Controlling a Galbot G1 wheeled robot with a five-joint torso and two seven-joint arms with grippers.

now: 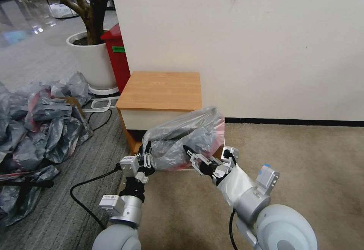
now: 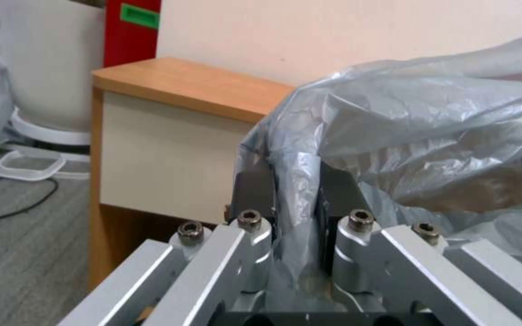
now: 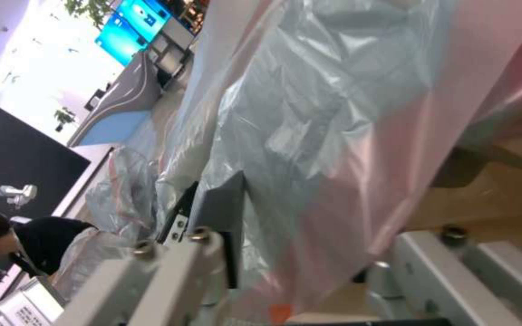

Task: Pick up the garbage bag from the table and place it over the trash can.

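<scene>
Your left gripper, low centre, pinches the garbage bag (image 1: 185, 138) aloft while your right gripper is still closing on it; next you'd spread it over the trash can.

The garbage bag (image 1: 182, 138) is translucent grey with a pink-red band, the table (image 1: 161, 91) light-brown with a white drawer front.

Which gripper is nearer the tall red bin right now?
Left. The left gripper, jaws shut on the crinkly translucent grey garbage bag, sits on the tall red bin's side; the right gripper, still closing on the bag's other edge, is farther off.
</scene>
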